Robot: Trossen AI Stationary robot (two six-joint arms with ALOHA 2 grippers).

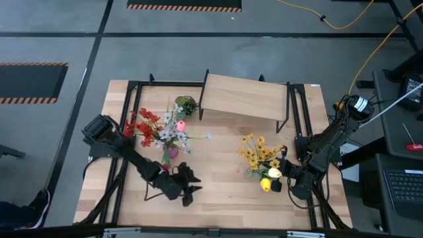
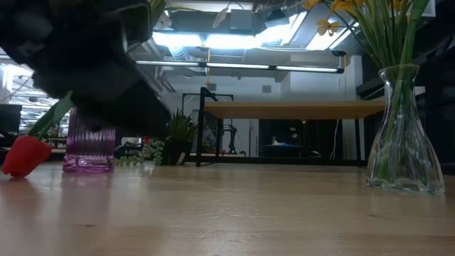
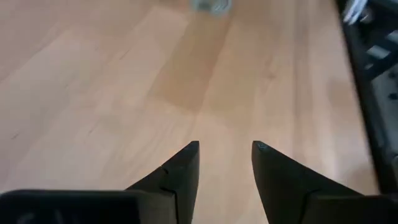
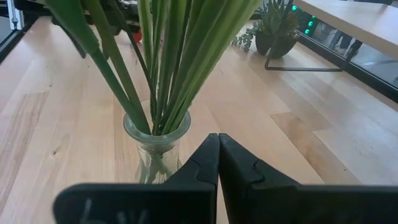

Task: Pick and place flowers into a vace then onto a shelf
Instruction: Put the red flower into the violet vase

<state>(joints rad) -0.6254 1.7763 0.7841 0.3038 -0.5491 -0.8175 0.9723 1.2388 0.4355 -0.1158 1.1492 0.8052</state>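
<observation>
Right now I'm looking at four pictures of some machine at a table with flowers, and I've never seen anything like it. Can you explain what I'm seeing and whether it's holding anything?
It is a robot with two dark arms working at a wooden table, each ending in a two-fingered hand.

One picture looks straight down from above. One sits at table-top height, looking across. The other two come from cameras on each wrist, looking past that arm's own fingers.

On the table are a clear glass vase of yellow flowers, a purple vase with red, white and pink flowers, a small potted plant, and a light-wood shelf on thin black legs. A red tulip bud lies on the table by the purple vase.

The left hand hovers open over bare wood, holding nothing. The right hand is closed and empty, right beside the glass vase.
</observation>
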